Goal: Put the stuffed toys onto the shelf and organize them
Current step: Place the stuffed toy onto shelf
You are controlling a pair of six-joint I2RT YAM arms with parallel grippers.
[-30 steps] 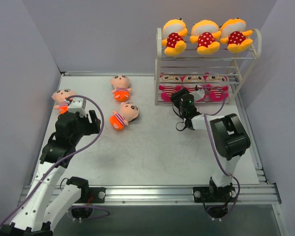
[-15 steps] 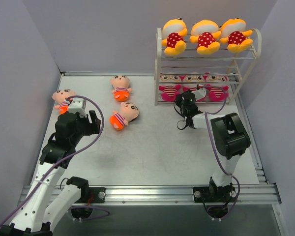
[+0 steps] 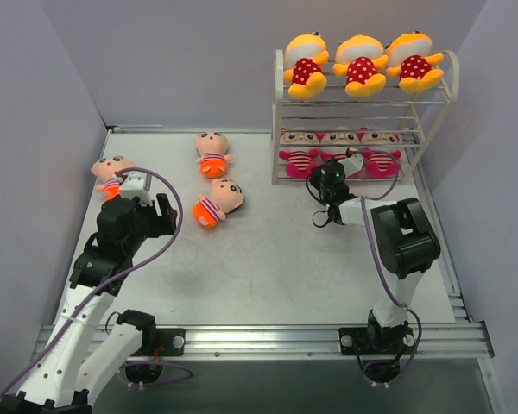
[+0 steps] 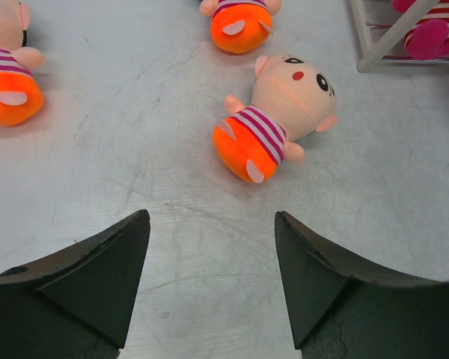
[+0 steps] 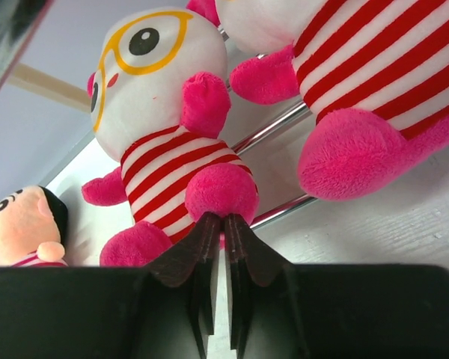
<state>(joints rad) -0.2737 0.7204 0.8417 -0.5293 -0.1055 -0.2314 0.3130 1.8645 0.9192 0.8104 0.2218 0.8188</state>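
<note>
Holds nothing in the left claw (image 4: 209, 254), spread wide above the counter (image 4: 172, 112) at frame bottom, with a peach-faced doll (image 4: 277, 120) lying at centre. Presses the right claw (image 5: 217, 224), nearly closed and empty, against the pink foot of a glasses doll (image 5: 161, 127) on the lowest tier of the shelf (image 3: 279, 112), upper right.

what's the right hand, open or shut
Shut. In the wrist view the right hand shows only a thin slit between its fingers, nothing visibly in it, tips at the pink foot of the glasses doll.
</note>
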